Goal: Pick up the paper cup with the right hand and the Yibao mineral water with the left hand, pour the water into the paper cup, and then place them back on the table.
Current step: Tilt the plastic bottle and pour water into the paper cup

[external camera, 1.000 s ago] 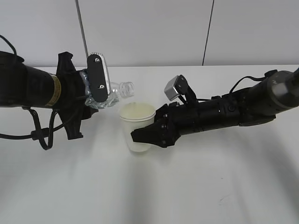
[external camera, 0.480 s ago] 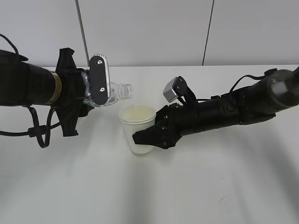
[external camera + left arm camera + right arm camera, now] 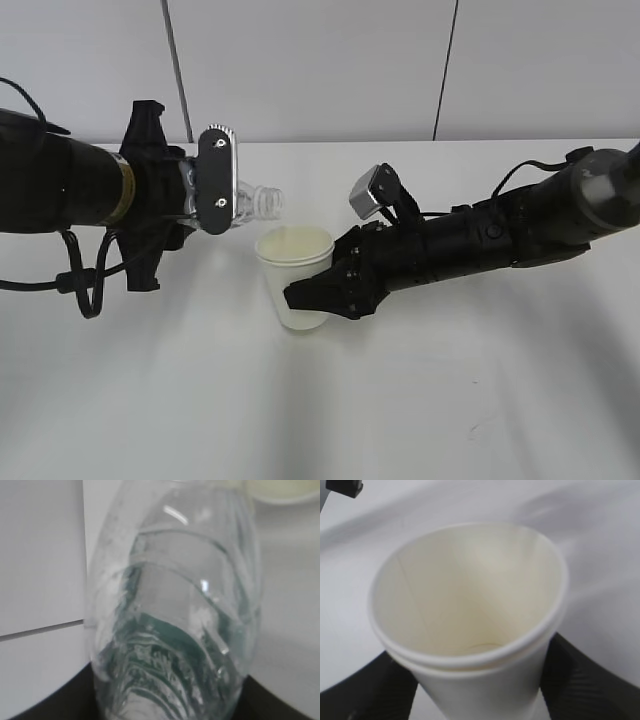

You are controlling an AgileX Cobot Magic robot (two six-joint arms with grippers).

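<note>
White table [image 3: 320, 400] | left hand [image 3: 205, 185] gripping bottle [image 3: 255, 200], mouth at cup's 11 o'clock | right hand [image 3: 320, 295] clamping paper cup [image 3: 295, 280], contents hard to tell

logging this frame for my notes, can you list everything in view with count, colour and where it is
paper cup: 1, cream-white, upright at centre, gripped from the right side
Yibao mineral water: 1, clear with dark green label, uncapped, lying near horizontal, mouth by the cup's rim
table: 1, white, fills the foreground
wall: white panels with dark seams, behind the table
left hand: 1, black arm with yellow sticker, its end effector clamped on the bottle
right hand: 1, black arm, its end effector clamped on the cup
</note>
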